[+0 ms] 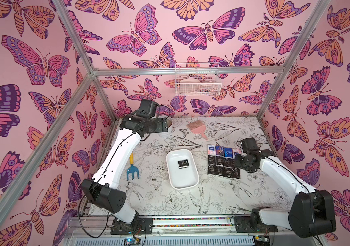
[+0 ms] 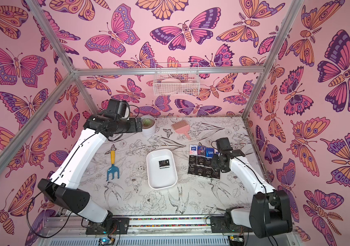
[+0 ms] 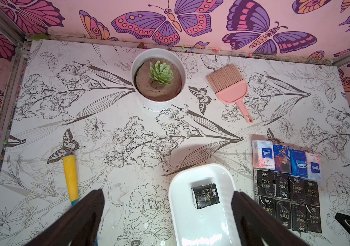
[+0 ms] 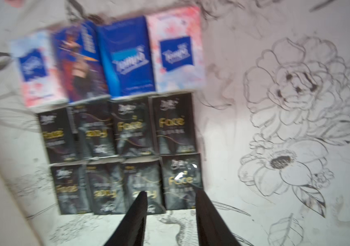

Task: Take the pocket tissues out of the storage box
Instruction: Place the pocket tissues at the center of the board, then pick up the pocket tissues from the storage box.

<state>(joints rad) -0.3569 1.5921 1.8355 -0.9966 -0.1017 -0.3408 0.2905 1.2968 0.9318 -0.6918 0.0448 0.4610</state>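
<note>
Your right arm [image 1: 276,170] reaches in from the near right, wrist bent down over the near-right corner of the pocket tissues [image 1: 212,160] laid out on the table [image 1: 212,198]. On the right gripper [image 4: 171,194] the fingers are apart with nothing between them, tips over a black pack in the near row. That view is blurred, so I can't tell if they touch it.

The packs sit in three rows of four, edges touching, just right of the storage box [image 1: 182,180]. One black packet [image 1: 183,164] lies inside the box, in its far half. The laid-out rows lie between your right gripper and the box.

Your left arm [image 1: 116,153] is folded at the far left, with the left gripper [image 3: 167,192] spread wide and empty beside the plant pot [image 2: 148,125]. The pink brush [image 1: 195,128] lies beyond the box, the blue rake [image 1: 132,168] left of it, and the wire basket [image 1: 197,82] hangs on the far wall.
</note>
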